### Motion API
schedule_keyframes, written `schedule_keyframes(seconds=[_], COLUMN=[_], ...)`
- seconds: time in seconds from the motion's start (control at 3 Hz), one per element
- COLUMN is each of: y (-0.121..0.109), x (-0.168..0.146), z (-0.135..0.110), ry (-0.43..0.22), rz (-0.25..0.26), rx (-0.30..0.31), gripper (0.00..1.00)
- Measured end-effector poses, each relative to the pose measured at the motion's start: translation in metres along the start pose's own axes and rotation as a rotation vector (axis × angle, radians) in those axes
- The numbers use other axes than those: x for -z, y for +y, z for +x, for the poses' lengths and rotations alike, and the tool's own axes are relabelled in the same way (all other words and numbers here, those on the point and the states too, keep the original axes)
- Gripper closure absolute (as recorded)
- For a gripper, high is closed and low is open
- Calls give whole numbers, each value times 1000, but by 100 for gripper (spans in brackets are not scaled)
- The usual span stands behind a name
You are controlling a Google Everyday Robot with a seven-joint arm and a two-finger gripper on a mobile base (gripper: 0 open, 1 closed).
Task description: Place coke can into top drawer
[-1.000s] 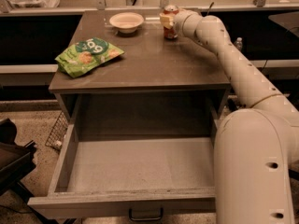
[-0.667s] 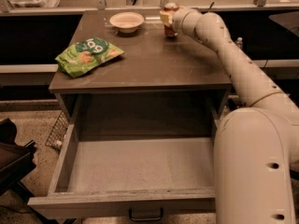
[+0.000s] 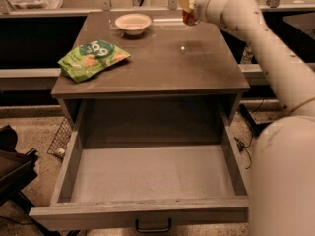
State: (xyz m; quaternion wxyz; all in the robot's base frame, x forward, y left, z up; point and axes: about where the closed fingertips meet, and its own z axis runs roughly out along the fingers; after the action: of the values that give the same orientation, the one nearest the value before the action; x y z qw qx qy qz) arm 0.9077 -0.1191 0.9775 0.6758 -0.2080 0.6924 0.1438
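Here, a pale finger pad is seen pressed against the side of the coke can, which is clamped in the gripper and held just above the far right edge of the cabinet top. The arm is stretched from the lower right up across the cabinet's right side. A white bowl and a green snack bag are set on the brown top. Below, the top drawer is pulled fully open, its handle at the front. A wire basket is seen on the speckled floor.
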Motion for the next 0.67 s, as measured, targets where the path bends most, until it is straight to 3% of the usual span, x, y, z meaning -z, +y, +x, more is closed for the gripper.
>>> schedule_keyframes(seconds=[0.33,0.67], y=[10,46], x=[57,140], z=[-25,-33], ry=[-7,-7], rz=[-8,-66], rx=[2,2], gripper=[100,100])
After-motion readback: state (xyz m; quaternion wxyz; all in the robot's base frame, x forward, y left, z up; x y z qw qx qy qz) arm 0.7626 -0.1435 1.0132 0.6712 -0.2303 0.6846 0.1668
